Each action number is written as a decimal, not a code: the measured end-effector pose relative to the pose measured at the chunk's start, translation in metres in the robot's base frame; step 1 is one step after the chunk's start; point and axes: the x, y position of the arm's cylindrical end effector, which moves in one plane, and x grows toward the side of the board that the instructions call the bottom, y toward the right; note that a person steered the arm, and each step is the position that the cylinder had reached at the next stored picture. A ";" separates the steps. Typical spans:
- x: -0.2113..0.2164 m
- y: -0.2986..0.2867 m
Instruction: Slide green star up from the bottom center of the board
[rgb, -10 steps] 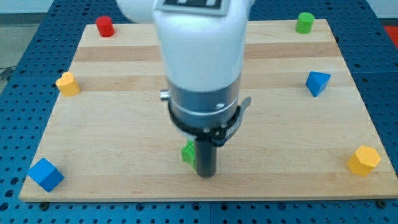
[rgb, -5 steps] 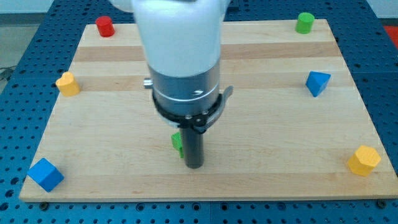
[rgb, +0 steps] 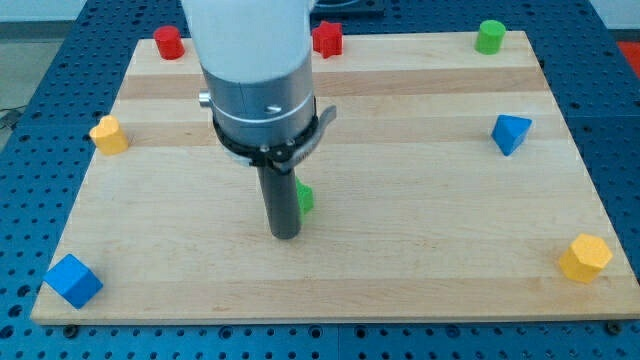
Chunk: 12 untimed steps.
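The green star (rgb: 305, 198) lies near the middle of the wooden board (rgb: 420, 250), a little left of centre. Only its right edge shows; the rest is hidden behind the dark rod. My tip (rgb: 285, 235) rests on the board just left of the star and slightly below it, close against it. The arm's white and grey body (rgb: 255, 80) covers the board above the rod.
A red cylinder (rgb: 168, 42) and a red star (rgb: 327, 39) sit at the top edge, a green cylinder (rgb: 490, 36) at top right. A yellow block (rgb: 109, 134) is at left, a blue cube (rgb: 73, 280) at bottom left, a blue triangular block (rgb: 510, 133) at right, a yellow hexagon (rgb: 585, 258) at bottom right.
My tip has moved left and up the board. The green star has moved up with it and now shows on the rod's right side instead of its left. The red star has come into view.
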 end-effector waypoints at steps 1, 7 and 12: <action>-0.021 -0.017; -0.078 0.062; -0.157 0.081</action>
